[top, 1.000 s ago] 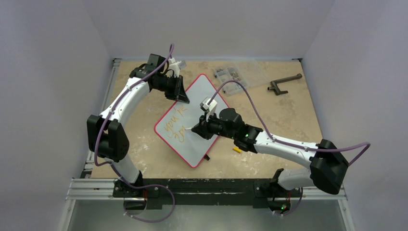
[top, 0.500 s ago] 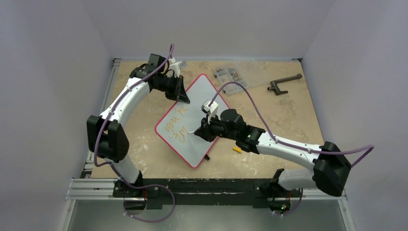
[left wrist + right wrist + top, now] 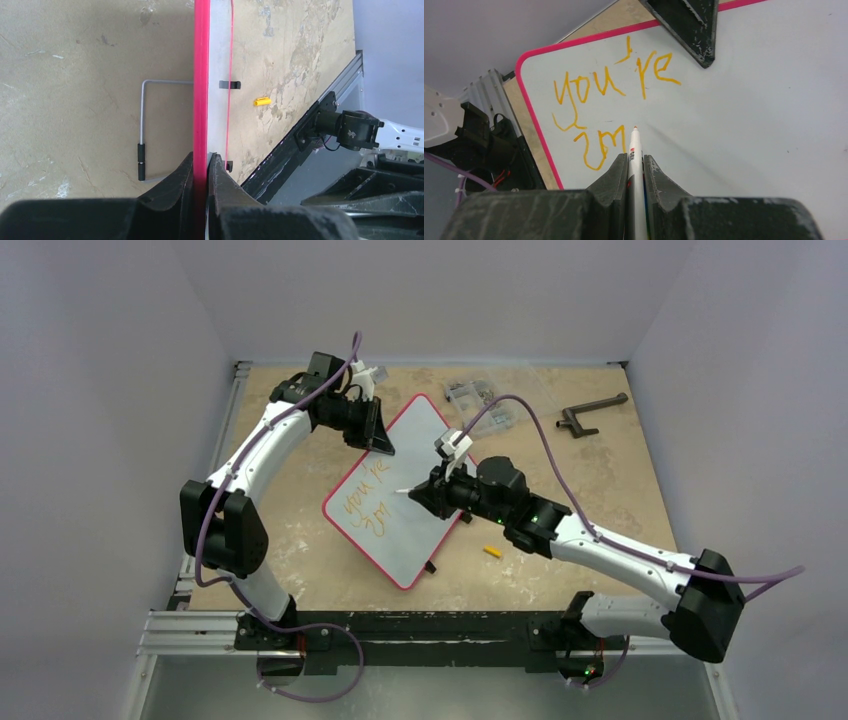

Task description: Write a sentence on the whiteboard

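Note:
The whiteboard (image 3: 405,530) with its red rim lies tilted mid-table. The sentence (image 3: 362,490) on it is orange-yellow: "you're" (image 3: 609,82) with a short second line under it. My left gripper (image 3: 380,440) is shut on the whiteboard's far rim (image 3: 201,75), one finger on each face (image 3: 201,157). My right gripper (image 3: 428,495) is shut on a white marker (image 3: 635,145). The marker's orange tip points at the board just right of the second line's last letter. I cannot tell whether it touches the whiteboard (image 3: 749,100).
A clear parts box (image 3: 490,392) and a dark handled tool (image 3: 590,412) lie at the back right. A small yellow cap (image 3: 491,551) sits on the table right of the board. A bent metal stand (image 3: 142,125) shows beside the board.
My right gripper has moved right and away from me with the marker, its tip shifting from the second line toward the board's middle. The left gripper has kept still.

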Tool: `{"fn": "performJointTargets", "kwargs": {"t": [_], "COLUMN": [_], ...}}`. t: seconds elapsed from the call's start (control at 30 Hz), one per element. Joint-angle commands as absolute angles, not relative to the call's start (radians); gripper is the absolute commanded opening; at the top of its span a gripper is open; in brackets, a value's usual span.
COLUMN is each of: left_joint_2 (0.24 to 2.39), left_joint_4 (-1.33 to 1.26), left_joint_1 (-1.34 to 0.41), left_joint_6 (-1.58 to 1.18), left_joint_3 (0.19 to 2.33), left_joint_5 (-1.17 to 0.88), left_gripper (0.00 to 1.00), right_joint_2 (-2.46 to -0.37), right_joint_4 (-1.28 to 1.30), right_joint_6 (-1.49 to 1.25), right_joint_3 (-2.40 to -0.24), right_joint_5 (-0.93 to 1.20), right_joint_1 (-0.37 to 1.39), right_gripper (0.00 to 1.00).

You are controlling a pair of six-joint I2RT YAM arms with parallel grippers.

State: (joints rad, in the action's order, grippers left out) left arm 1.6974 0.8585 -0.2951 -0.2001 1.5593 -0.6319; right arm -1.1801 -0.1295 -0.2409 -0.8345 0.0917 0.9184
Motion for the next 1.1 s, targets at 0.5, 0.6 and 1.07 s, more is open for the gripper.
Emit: {"fn": "performJointTargets", "kwargs": {"t": [0.5,0.6,1.07], "left_joint_2": [1.686,1.685,1.671], "left_joint_4": [0.890,0.885,0.872], "left_joint_1": [-0.293,-0.293,-0.293], "left_joint_6": [-0.150,-0.150,-0.156], "left_joint_3": [1.562,1.560,1.550], "left_joint_5": [-0.463,-0.476,-0.480], "left_gripper": [0.00,0.00,0.00], "right_joint_2": [-1.133,-1.128,-1.127], "right_joint_4": [-0.215,-0.220,-0.242], "right_joint_6": [-0.217,-0.217,-0.217], "right_joint_3": [-0.753,-0.744,-0.734], "right_joint_5": [0.215,0.216,0.230], "right_joint_1": [0.801,0.800,0.794], "right_gripper": [0.00,0.00,0.00]}}
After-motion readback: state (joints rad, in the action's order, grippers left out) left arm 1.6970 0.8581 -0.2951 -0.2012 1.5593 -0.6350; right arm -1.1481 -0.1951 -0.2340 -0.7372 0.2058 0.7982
